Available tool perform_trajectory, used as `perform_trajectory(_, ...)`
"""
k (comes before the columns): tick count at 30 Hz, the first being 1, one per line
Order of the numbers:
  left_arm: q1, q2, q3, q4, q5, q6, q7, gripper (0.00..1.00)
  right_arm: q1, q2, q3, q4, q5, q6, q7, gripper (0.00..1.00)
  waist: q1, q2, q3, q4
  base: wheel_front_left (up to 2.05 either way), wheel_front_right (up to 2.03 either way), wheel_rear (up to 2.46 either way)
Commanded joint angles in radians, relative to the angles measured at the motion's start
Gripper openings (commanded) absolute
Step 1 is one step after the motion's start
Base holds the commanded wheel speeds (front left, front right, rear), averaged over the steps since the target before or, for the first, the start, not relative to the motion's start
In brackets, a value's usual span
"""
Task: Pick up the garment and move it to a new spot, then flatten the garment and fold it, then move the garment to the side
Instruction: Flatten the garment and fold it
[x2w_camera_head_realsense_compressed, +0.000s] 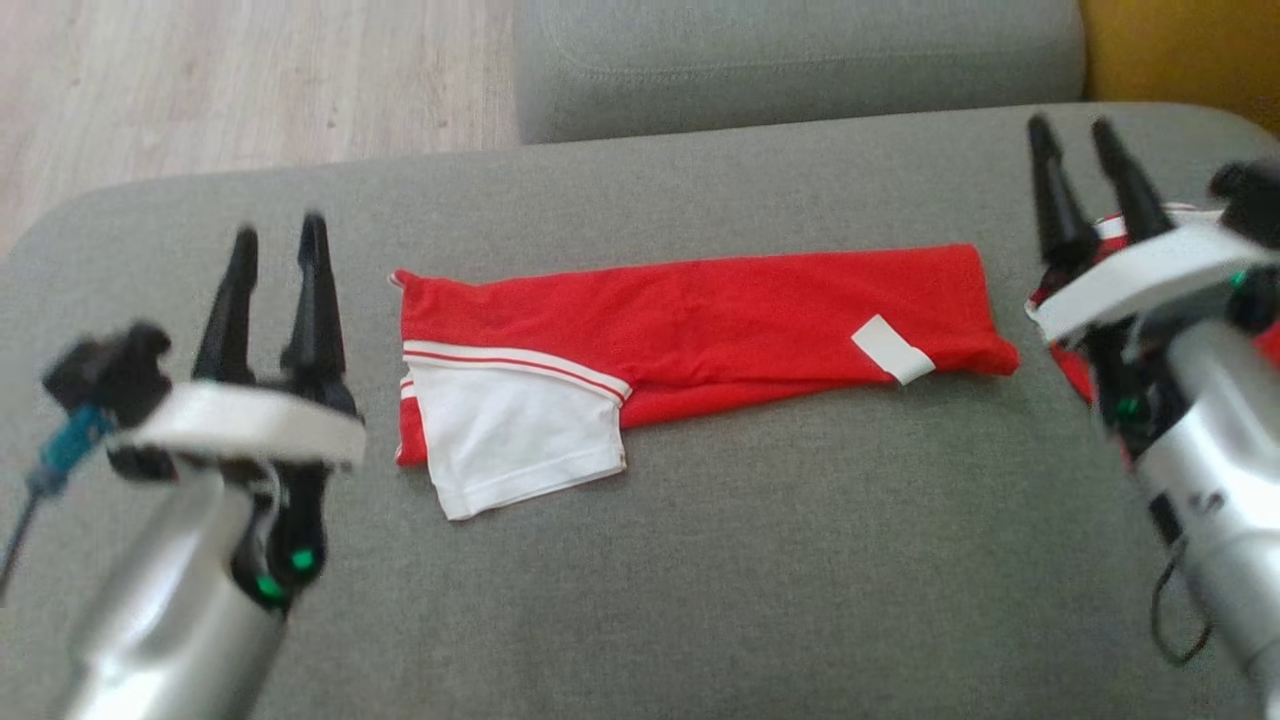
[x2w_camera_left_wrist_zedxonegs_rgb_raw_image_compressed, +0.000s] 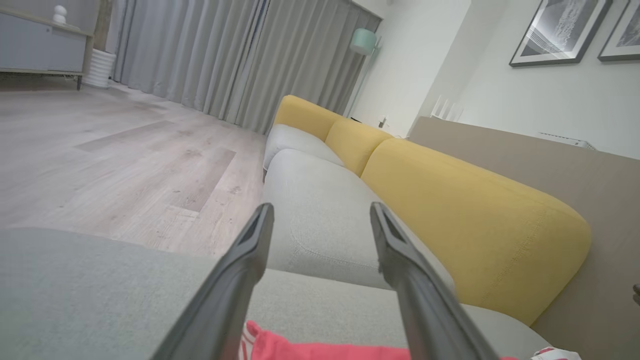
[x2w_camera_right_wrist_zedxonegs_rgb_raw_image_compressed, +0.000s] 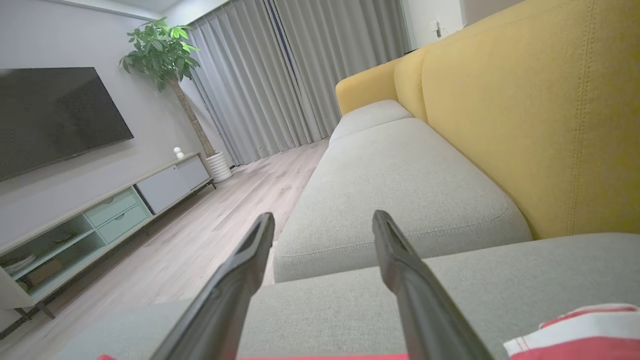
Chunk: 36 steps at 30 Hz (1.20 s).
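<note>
A folded red garment lies on a grey sofa cushion. The left claw stands left of the garment, the right claw right of it; both gape wide, empty.

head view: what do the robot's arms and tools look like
Both forearms are silvery, with a white band and green lights at a black wrist. The left tool and right tool each have two long, tapering black fingers. A teal plug sits by the left wrist; a black cable loops beside the right forearm.
</note>
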Motion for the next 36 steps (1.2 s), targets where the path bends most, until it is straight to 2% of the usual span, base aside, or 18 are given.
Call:
perform_trajectory(1, -0.001, 0.014, 0.065, -0.033, 0.031, -0.004, -0.009, 1.0, 0.017, 0.016, -0.009, -0.03, -0.025, -0.001, -0.019, 1.0, 0.0001, -0.0001, -0.011, 0.001, 0.0, 0.0, 0.0)
perform_trajectory(4, 0.092, -0.029, 0.129, -0.048, 0.128, -0.017, -0.009, 1.0, 0.083, 0.057, -0.059, -0.041, -0.121, -0.001, -0.033, 1.0, 0.0001, -0.0001, -0.023, 0.003, 0.0, 0.0, 0.0)
perform_trajectory(11, 0.264, -0.165, 0.286, -0.07, 0.343, -0.052, -0.009, 1.0, 0.309, 0.214, -0.319, -0.191, -0.407, -0.001, -0.035, 1.0, 0.0001, -0.0001, -0.031, 0.008, 0.0, 0.0, 0.0)
perform_trajectory(16, 0.31, -0.242, 0.36, -0.063, 0.438, -0.101, -0.009, 1.0, 0.399, 0.285, -0.4, -0.25, -0.536, -0.001, -0.035, 1.0, 0.0001, -0.0001, -0.015, 0.014, 0.0, 0.0, 0.0)
perform_trajectory(21, 0.304, -0.286, 0.408, -0.053, 0.494, -0.142, -0.009, 1.0, 0.398, 0.304, -0.437, -0.255, -0.596, -0.001, -0.034, 1.0, 0.0001, -0.0001, 0.014, 0.025, 0.0, 0.0, 0.0)
perform_trajectory(25, 0.279, -0.306, 0.419, -0.042, 0.519, -0.161, -0.009, 1.0, 0.347, 0.306, -0.505, -0.22, -0.645, -0.001, -0.004, 1.0, 0.0001, -0.0001, 0.055, 0.041, 0.0, 0.0, 0.0)
perform_trajectory(35, 0.205, -0.328, 0.381, -0.022, 0.537, -0.174, -0.009, 1.0, 0.184, 0.312, -0.754, 0.007, -0.787, -0.001, 0.098, 1.0, 0.0001, -0.0001, 0.16, 0.098, 0.0, 0.0, 0.0)
perform_trajectory(36, 0.205, -0.328, 0.381, -0.022, 0.537, -0.174, -0.009, 1.0, 0.184, 0.312, -0.754, 0.007, -0.787, -0.001, 0.098, 1.0, 0.0001, -0.0001, 0.16, 0.098, 0.0, 0.0, 0.0)
